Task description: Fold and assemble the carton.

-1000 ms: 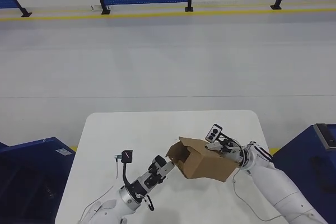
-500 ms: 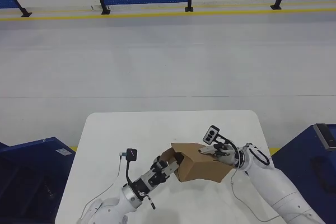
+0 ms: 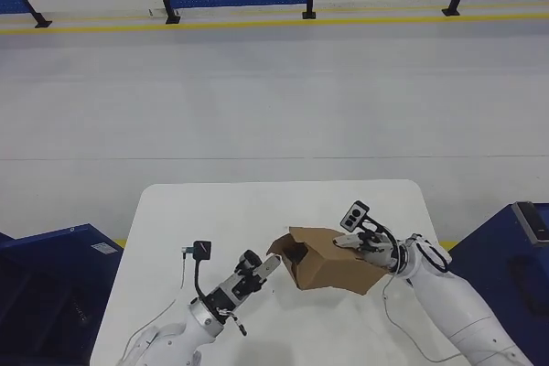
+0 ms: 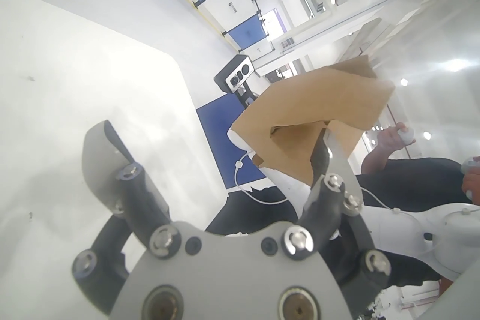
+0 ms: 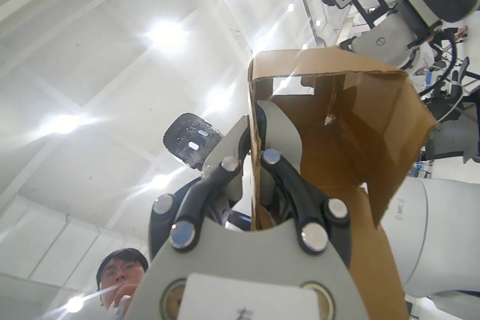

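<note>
Brown cardboard carton (image 3: 329, 263), partly formed, open-ended, tilted above table

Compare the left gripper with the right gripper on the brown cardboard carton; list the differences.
The left gripper is open, fingers spread wide; the right gripper is shut on a wall of the brown cardboard carton. The left gripper holds nothing, one finger by the carton's open end; the right gripper grips the opposite end. Both have two fingers.
</note>
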You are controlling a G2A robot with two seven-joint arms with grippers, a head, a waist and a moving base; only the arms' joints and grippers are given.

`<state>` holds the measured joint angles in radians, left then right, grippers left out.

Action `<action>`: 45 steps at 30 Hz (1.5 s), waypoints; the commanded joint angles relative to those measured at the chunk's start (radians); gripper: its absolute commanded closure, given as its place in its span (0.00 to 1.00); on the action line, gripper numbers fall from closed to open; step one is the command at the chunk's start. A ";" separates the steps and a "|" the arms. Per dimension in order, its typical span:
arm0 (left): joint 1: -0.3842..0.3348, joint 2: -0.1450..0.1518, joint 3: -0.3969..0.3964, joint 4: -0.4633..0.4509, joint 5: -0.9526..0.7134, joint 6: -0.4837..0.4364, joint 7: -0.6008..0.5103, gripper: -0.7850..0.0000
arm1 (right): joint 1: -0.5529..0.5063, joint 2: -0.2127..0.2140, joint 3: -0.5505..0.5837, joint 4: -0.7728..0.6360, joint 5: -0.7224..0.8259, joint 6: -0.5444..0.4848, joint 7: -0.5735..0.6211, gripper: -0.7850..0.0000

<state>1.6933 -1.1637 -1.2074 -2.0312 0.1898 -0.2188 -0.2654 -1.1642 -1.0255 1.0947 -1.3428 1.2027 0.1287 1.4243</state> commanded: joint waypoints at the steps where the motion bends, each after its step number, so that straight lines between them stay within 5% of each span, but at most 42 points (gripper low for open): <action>1: 0.019 0.002 -0.026 -0.011 -0.038 -0.015 0.011 0.00 | -0.005 -0.001 0.004 -0.003 0.007 -0.001 -0.025 1.00; 8: 0.070 0.000 -0.078 -0.059 -0.182 -0.124 0.083 0.00 | -0.043 0.010 0.081 -0.043 -0.157 -0.207 -0.151 1.00; 16: 0.137 -0.005 -0.037 -0.126 0.204 -0.099 0.233 0.00 | -0.119 0.024 0.161 -0.152 -0.347 -0.382 -0.223 1.00; 33: 0.016 -0.043 0.139 -0.042 0.416 0.214 0.304 0.00 | -0.185 0.025 0.183 -0.220 -0.417 -0.399 -0.233 1.00; 45: -0.041 -0.060 0.167 0.014 0.436 0.268 0.324 0.00 | -0.180 0.019 0.169 -0.223 -0.441 -0.400 -0.238 1.00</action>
<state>1.6558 -1.2231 -1.0388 -2.0237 0.6247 0.0431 0.0615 -1.3448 -1.0063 1.2643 -1.5660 0.7620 -0.2709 1.1851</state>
